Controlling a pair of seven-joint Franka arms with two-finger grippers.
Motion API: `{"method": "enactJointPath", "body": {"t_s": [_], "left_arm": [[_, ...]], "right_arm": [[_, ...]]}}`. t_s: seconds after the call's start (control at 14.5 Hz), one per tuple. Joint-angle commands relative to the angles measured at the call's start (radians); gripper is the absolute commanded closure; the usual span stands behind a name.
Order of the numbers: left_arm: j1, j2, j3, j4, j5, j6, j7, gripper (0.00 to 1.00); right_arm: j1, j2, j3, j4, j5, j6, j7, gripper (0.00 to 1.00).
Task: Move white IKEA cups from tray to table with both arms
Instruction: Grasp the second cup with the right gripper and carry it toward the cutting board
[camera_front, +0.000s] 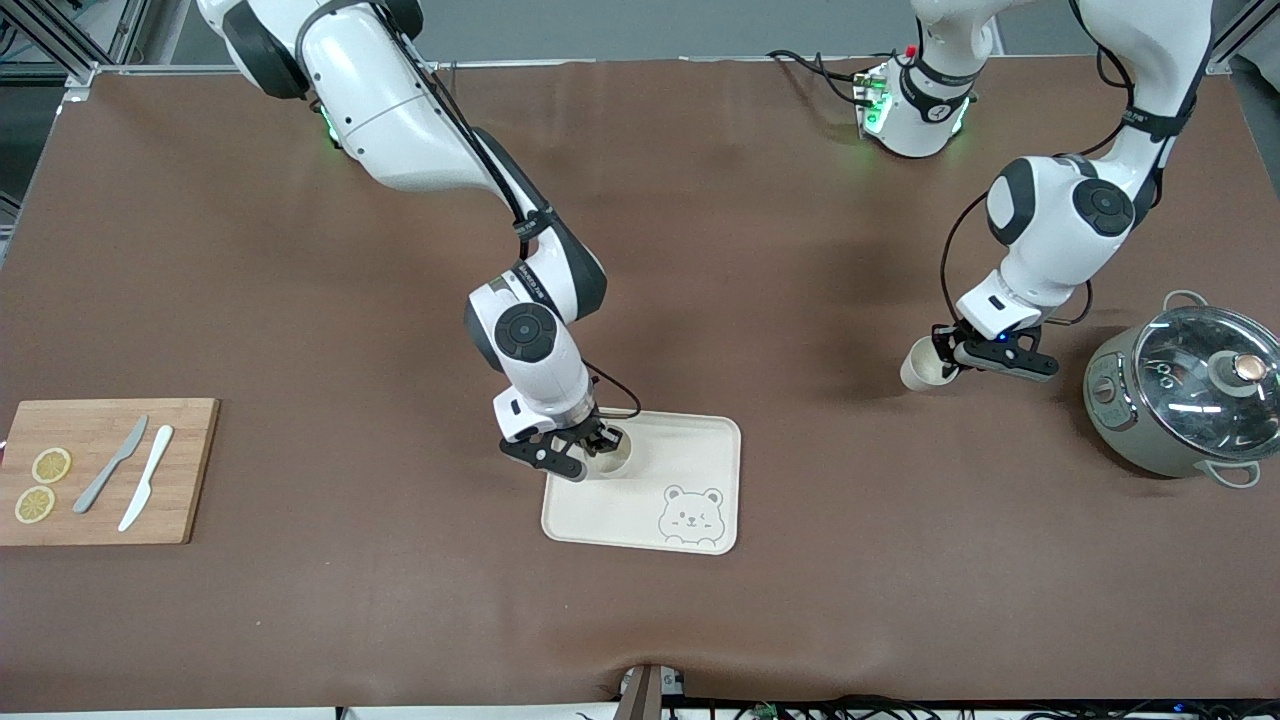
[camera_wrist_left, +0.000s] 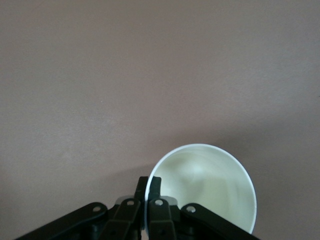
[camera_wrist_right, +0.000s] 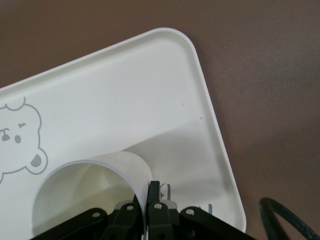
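Observation:
One white cup (camera_front: 612, 452) is over the bear tray (camera_front: 690, 455), at the tray's corner toward the right arm's end. My right gripper (camera_front: 598, 442) is shut on its rim; in the right wrist view the cup (camera_wrist_right: 85, 187) hangs over the tray (camera_wrist_right: 150, 100), one finger inside and one outside the wall. The second white cup (camera_front: 925, 365) is held a little above the brown table toward the left arm's end. My left gripper (camera_front: 950, 352) is shut on its rim; the left wrist view shows this cup (camera_wrist_left: 205, 185) over bare table.
A grey cooking pot with a glass lid (camera_front: 1185, 390) stands beside the left gripper. A wooden board (camera_front: 105, 470) with two knives and lemon slices lies at the right arm's end. The bear drawing (camera_front: 692, 515) marks the tray's nearer corner.

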Motion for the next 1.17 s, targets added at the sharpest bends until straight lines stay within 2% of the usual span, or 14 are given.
{"method": "enactJointPath", "body": {"t_s": [0.0, 0.41, 0.62, 0.69, 0.76, 0.96, 1.1], "left_arm": [[0.034, 0.055, -0.011, -0.004, -0.025, 0.082, 0.067, 1.0], [0.038, 0.092, -0.01, -0.003, -0.025, 0.132, 0.09, 1.0], [0.038, 0.097, -0.01, -0.003, -0.025, 0.133, 0.097, 1.0], [0.038, 0.099, -0.008, -0.001, -0.025, 0.133, 0.105, 0.77], [0.038, 0.102, -0.008, 0.002, -0.02, 0.133, 0.128, 0.01], [0.049, 0.102, -0.01, 0.003, -0.022, 0.133, 0.13, 0.0], [0.049, 0.102, -0.01, 0.003, -0.024, 0.133, 0.13, 0.0]], "right_arm": [[-0.021, -0.028, 0.001, 0.024, -0.017, -0.027, 0.009, 1.0], [-0.119, -0.183, 0.006, 0.009, -0.002, -0.31, -0.222, 1.0], [-0.166, -0.284, 0.004, -0.101, -0.002, -0.341, -0.335, 1.0], [-0.197, -0.325, 0.006, -0.155, -0.002, -0.338, -0.395, 1.0], [-0.229, -0.365, 0.006, -0.209, -0.002, -0.332, -0.456, 1.0], [-0.3, -0.43, 0.007, -0.305, 0.001, -0.326, -0.579, 1.0], [-0.32, -0.448, 0.007, -0.37, 0.001, -0.274, -0.621, 1.0]]}}
